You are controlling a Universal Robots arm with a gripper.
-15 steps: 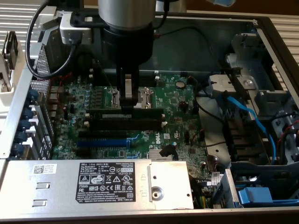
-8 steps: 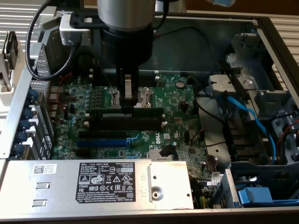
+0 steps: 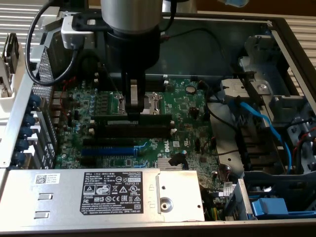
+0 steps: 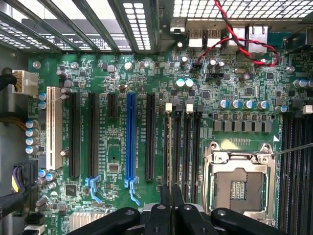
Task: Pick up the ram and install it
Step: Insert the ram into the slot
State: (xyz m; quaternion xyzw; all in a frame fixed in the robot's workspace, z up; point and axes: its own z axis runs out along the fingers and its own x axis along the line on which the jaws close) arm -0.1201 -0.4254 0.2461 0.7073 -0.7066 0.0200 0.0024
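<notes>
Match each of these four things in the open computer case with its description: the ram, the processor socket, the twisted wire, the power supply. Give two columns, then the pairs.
Things
1. ram
2. processor socket
3. twisted wire
4. power supply

Descriptions
A. red and black, near the rear ports
B. silver box with a black label
C. held on edge by the gripper over the memory slots
D. square metal frame with no cooler on it

Pairs: 1-C, 2-D, 3-A, 4-B
</notes>
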